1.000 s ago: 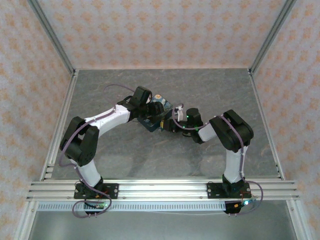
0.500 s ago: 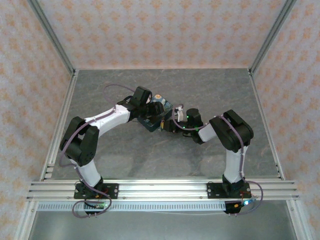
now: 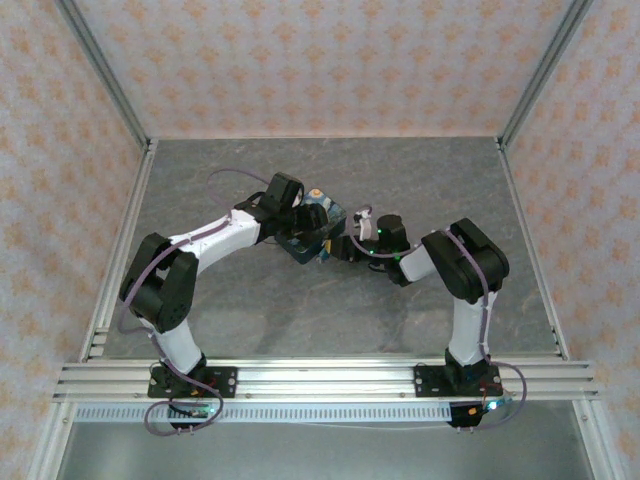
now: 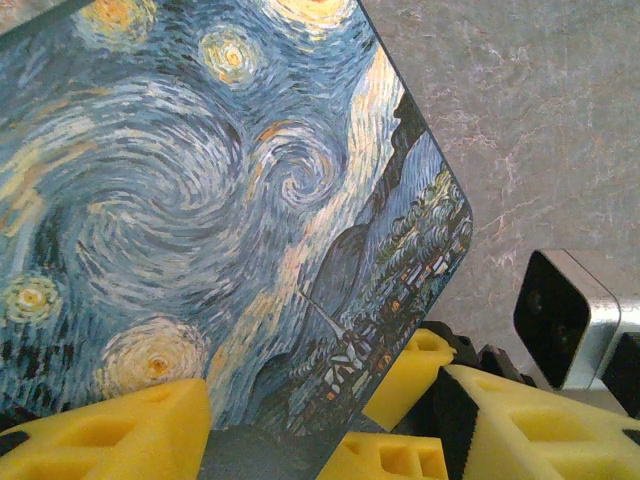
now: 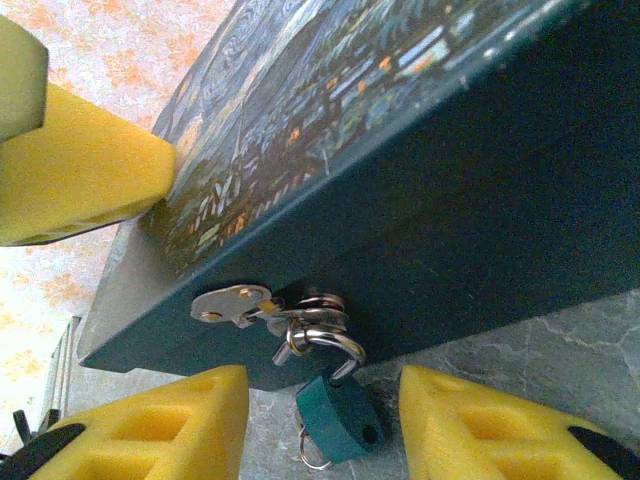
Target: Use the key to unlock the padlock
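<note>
**Drawing back a little before the next attempt**

Nearest to the arm bases, the right two-finger gripper with yellow foam pads (image 5: 322,395) is seen with its jaws parted to a middle width. Nothing is held by it. The tiny teal-blue padlock with a pale metal shackle (image 5: 340,420) hangs between the two pads, and a gap is left on each side. Compared with one second ago, the right wrist has been shifted a little to the right in the top view, away from the box, while its jaws are hardly altered.

The padlock is hooked at a small silver hasp plate (image 5: 228,303) on the dark side wall of the rectangular box printed with a blue-and-yellow swirling night sky (image 5: 470,210). One end of the shackle is free of the lock body. A thin wire ring (image 5: 312,458) is seen under that body; whether a key is seated there cannot be told.

Farther off, the box and the left arm are found unmoved. One yellow pad (image 5: 80,170) of the left gripper (image 3: 305,220) is laid on the printed lid and its fingers stand apart, but whether the box is really clamped cannot be told. Beyond lies the grey marbled table (image 3: 430,180).

The small retreat is judged to be a re-aiming and not progress: the lock is already open but still hooked at the hasp.
</note>
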### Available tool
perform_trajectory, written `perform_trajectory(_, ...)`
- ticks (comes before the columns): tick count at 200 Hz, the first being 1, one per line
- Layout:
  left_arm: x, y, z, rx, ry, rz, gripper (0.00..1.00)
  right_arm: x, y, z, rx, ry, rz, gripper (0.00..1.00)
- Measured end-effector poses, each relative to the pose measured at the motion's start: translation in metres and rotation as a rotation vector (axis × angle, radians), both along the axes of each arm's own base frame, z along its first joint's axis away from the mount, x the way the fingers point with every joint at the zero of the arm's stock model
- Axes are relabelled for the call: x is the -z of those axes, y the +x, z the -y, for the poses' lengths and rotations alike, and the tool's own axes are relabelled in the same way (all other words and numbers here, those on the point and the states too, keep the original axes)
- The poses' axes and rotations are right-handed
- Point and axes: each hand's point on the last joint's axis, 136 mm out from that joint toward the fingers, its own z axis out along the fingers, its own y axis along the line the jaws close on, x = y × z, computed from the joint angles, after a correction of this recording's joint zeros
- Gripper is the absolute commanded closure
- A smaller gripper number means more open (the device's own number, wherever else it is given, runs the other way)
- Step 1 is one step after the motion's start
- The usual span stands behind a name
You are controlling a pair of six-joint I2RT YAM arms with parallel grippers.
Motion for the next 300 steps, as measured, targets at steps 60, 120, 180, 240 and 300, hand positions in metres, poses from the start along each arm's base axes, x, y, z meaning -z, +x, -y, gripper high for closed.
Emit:
perform_trajectory(60, 0.0, 0.0, 0.0, 0.0, 0.0, 0.0, 0.37, 0.0, 0.006, -0.006, -0.008, 0.007, 0.003, 0.59)
perform_trajectory(120, 0.0, 0.0, 0.0, -0.001, 0.0, 0.001, 0.37, 0.002, 0.0, -0.012, -0.027, 0.009, -0.009, 0.64)
perform_trajectory(180, 0.001, 0.001, -0.001, -0.007, 0.001, 0.003, 0.37, 0.001, -0.001, -0.013, -0.032, 0.013, -0.01, 0.77)
perform_trajectory(240, 0.001, 0.001, -0.002, -0.013, 0.007, 0.006, 0.37, 0.002, -0.001, -0.012, -0.031, 0.01, -0.01, 0.91)
perform_trajectory(300, 0.001, 0.001, -0.002, -0.013, 0.008, 0.006, 0.37, 0.003, -0.001, -0.011, -0.028, 0.008, -0.014, 0.99)
